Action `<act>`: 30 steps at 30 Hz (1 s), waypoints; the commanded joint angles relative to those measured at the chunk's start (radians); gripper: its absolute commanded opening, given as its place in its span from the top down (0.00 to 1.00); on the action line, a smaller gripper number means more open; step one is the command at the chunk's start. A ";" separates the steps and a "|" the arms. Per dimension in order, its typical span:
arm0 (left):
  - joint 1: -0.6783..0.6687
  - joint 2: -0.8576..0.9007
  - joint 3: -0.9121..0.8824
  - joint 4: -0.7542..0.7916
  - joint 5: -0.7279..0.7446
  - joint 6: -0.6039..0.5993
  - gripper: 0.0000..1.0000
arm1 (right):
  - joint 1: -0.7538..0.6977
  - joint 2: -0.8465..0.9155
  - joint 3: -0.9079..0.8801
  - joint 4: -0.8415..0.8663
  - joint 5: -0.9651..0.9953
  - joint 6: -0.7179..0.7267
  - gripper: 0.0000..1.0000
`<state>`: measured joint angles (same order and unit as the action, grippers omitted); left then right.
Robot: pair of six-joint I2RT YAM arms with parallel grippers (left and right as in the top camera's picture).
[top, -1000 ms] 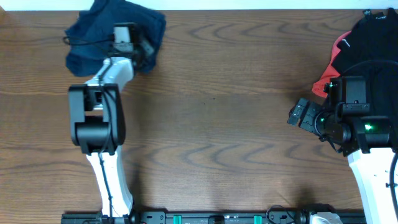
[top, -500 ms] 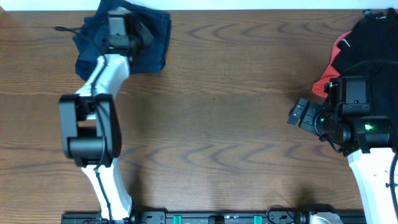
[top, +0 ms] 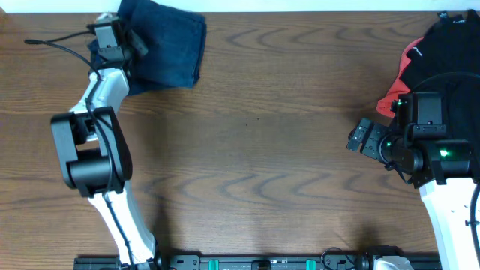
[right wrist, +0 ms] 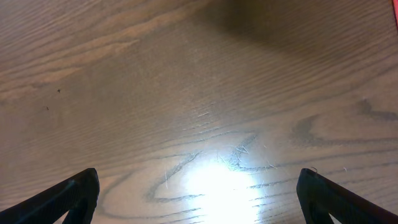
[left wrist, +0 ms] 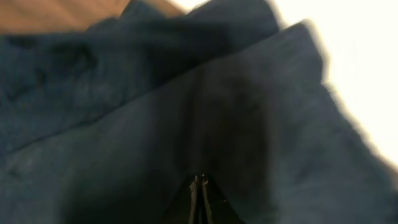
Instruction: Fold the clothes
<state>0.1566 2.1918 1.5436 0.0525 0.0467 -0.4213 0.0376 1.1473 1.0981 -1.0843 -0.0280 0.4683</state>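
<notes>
The left gripper is up in the upper left corner of the table. Its fingers are closed and empty above the navy blue garment, which lies bunched against the far edge. On the right side, the right gripper hangs over bare wood with its fingers spread wide apart and nothing between them. A pile of black and red clothes sits in the upper right corner.
</notes>
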 commanded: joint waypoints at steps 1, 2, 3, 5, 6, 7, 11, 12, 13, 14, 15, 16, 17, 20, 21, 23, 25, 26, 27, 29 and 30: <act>0.020 0.058 -0.001 -0.018 -0.014 0.100 0.94 | 0.005 -0.002 0.006 -0.001 0.001 0.017 0.01; 0.028 0.058 -0.001 -0.031 -0.014 0.101 0.94 | 0.005 -0.002 0.006 -0.001 0.001 0.017 0.01; 0.038 0.058 -0.001 -0.036 -0.013 0.100 0.94 | 0.005 -0.002 0.006 -0.001 0.001 0.017 0.01; 0.052 0.048 -0.001 -0.035 0.008 0.100 0.94 | 0.005 -0.002 0.006 -0.001 0.001 0.017 0.01; 0.060 0.037 -0.001 -0.036 0.026 0.100 0.94 | 0.005 -0.002 0.006 -0.001 0.001 0.017 0.01; 0.066 0.026 -0.001 -0.038 0.045 0.100 0.94 | 0.005 -0.002 0.006 -0.001 0.001 0.017 0.01; 0.072 -0.032 -0.001 -0.048 0.088 0.100 0.94 | 0.005 -0.002 0.006 -0.001 0.001 0.017 0.01; 0.070 -0.046 -0.001 -0.048 0.089 0.100 0.94 | 0.005 -0.002 0.006 -0.001 0.001 0.017 0.01; 0.066 -0.061 -0.001 -0.046 0.089 0.100 0.94 | 0.005 -0.002 0.006 -0.001 0.001 0.017 0.01; 0.061 -0.077 -0.001 -0.039 0.089 0.100 0.94 | 0.005 -0.002 0.006 -0.001 0.001 0.017 0.01; 0.054 -0.092 -0.001 -0.023 0.089 0.100 0.94 | 0.005 -0.002 0.006 -0.001 0.001 0.017 0.01; 0.047 -0.103 -0.001 -0.003 0.089 0.100 0.94 | 0.005 -0.002 0.006 -0.001 0.001 0.017 0.01; 0.039 -0.108 -0.001 0.018 0.089 0.100 0.94 | 0.005 -0.002 0.006 -0.001 0.001 0.017 0.01; 0.014 -0.104 -0.001 0.086 0.092 0.104 0.94 | 0.005 -0.002 0.006 -0.001 0.001 0.017 0.01; 0.008 -0.101 -0.001 0.104 0.092 0.108 0.94 | 0.005 -0.002 0.006 -0.001 0.001 0.017 0.01; -0.006 -0.090 -0.001 0.152 0.092 0.115 0.94 | 0.005 -0.002 0.006 -0.001 0.001 0.017 0.01; -0.011 -0.077 -0.001 0.203 0.092 0.114 0.94 | 0.005 -0.002 0.006 -0.001 0.001 0.017 0.01; -0.011 -0.067 -0.001 0.232 0.092 0.114 0.94 | 0.005 -0.002 0.006 -0.001 0.001 0.017 0.01; -0.011 -0.055 -0.001 0.259 0.092 0.114 0.94 | 0.005 -0.002 0.006 -0.001 0.001 0.017 0.01; -0.011 -0.023 -0.001 0.313 0.092 0.114 0.94 | 0.005 -0.002 0.006 -0.001 0.001 0.017 0.01; -0.011 -0.005 -0.001 0.335 0.091 0.114 0.94 | 0.005 -0.002 0.006 -0.001 0.001 0.017 0.01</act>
<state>0.1352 2.1262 1.5433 0.3626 0.1410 -0.3294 0.0376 1.1473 1.0981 -1.0843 -0.0280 0.4679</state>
